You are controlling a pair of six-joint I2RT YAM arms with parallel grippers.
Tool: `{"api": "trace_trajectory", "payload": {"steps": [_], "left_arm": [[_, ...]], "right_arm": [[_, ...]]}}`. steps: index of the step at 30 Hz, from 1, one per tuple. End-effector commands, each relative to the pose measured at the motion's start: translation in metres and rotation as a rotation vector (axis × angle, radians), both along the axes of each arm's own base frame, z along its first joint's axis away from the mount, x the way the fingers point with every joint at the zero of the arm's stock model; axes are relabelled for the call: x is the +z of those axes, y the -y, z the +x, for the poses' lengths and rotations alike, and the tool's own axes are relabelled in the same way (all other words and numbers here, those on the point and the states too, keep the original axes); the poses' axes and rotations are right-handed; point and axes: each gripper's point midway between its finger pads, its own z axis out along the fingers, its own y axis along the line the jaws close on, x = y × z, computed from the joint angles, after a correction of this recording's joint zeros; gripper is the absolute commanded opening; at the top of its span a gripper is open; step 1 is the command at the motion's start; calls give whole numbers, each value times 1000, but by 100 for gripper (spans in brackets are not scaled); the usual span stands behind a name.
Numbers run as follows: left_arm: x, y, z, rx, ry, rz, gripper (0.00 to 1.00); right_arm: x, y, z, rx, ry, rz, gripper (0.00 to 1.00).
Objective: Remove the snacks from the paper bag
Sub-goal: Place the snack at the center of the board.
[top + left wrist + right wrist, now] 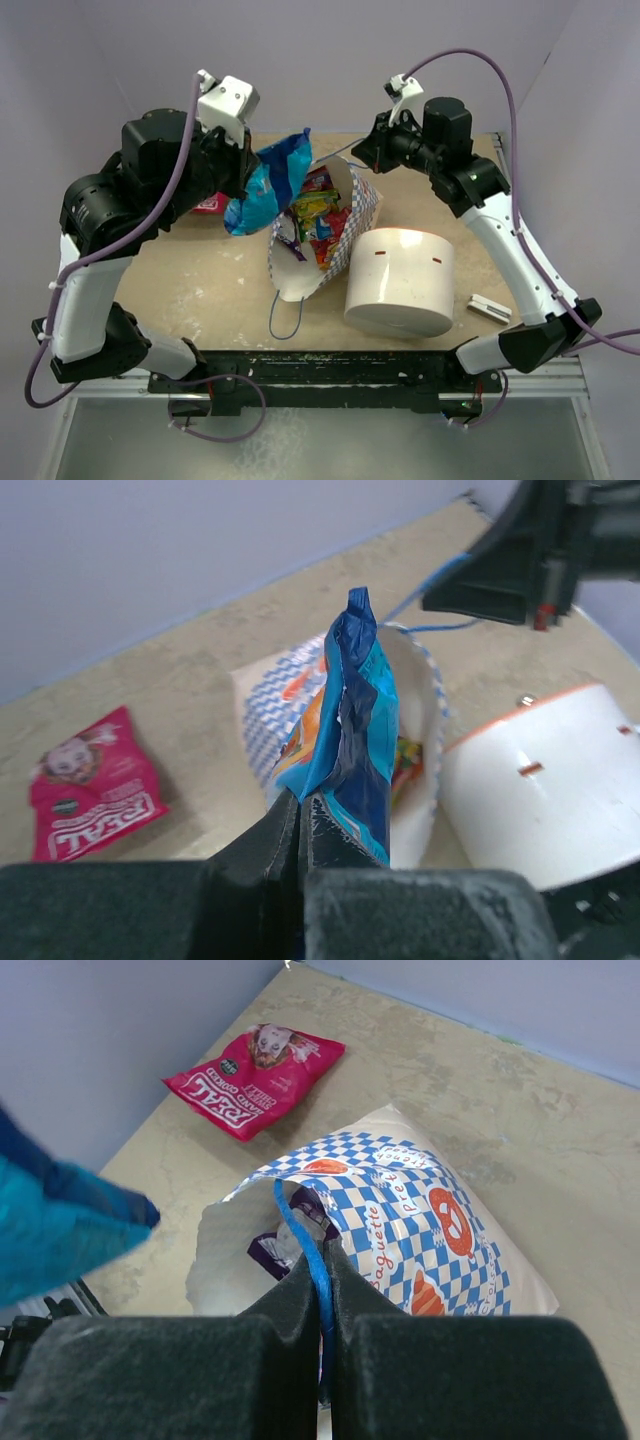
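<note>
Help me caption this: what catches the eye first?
A blue snack packet hangs pinched in the left gripper by the checkered paper bag, whose mouth shows more bright packets. The right gripper clamps the bag's blue cord handle; a pink packet lies on the table left of the bag.

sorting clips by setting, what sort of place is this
Likely a robot lab test bench, not a home: two arms bolted to a metal rail, plain walls boxing in a scuffed table, and staged props like the paper bag.
</note>
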Motion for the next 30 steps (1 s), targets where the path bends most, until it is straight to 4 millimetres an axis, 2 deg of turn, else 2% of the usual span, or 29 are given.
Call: {"api": "trace_trajectory", "payload": {"steps": [1, 5, 8, 11, 14, 17, 20, 24, 28, 30], "left_arm": [[41, -30, 41, 260, 182, 31, 0], [35, -46, 85, 358, 183, 64, 0], [21, -60, 117, 458, 182, 109, 0], [-6, -71, 149, 553, 139, 180, 0], [-32, -86, 177, 628, 80, 177, 0], [-46, -113, 198, 715, 98, 178, 0], [-48, -142, 221, 805, 159, 150, 0], [-75, -182, 248, 880, 176, 223, 0], [-83, -242, 260, 981, 227, 369, 0], [-86, -263, 266, 992, 270, 427, 0]], "right_arm": [[28, 11, -4, -41, 81, 36, 0], [27, 13, -1, -54, 92, 20, 0], [27, 15, 1, -63, 102, 10, 0], [27, 20, 4, -88, 122, -12, 0], [25, 23, 5, -100, 133, -19, 0], [22, 24, 5, -98, 145, -34, 0], [18, 23, 3, -70, 145, -66, 0], [12, 28, -1, -41, 167, -145, 0], [7, 31, -3, -27, 189, -185, 0], [9, 33, -2, -35, 208, -194, 0]]}}
